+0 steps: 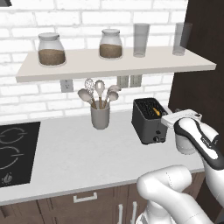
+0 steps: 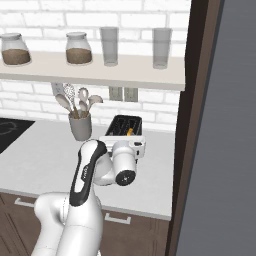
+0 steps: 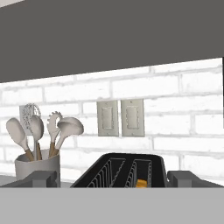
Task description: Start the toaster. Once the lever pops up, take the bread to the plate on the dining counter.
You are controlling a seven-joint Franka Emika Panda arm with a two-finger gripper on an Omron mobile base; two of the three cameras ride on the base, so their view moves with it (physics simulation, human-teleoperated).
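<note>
On the white counter (image 1: 78,153), over at the right end by the dark tall cabinet (image 1: 197,70), the black toaster (image 1: 146,118) is sitting with its slots facing up. The bread (image 1: 156,113) is sticking out of one slot, just a yellowish corner poking up, you can also see it in the hand view as a little orange bit down in the right slot. The gripper (image 3: 112,179) is hovering right at the near side of the toaster, up around its top edge, with the jaws spread wide apart and holding nothing. Left of the toaster the grey utensil cup (image 1: 100,117) is standing with spoons and a whisk in it. Far left there's the black cooktop (image 1: 15,153). Above it all, the shelf (image 1: 118,65) is carrying two jars and two glasses.
</note>
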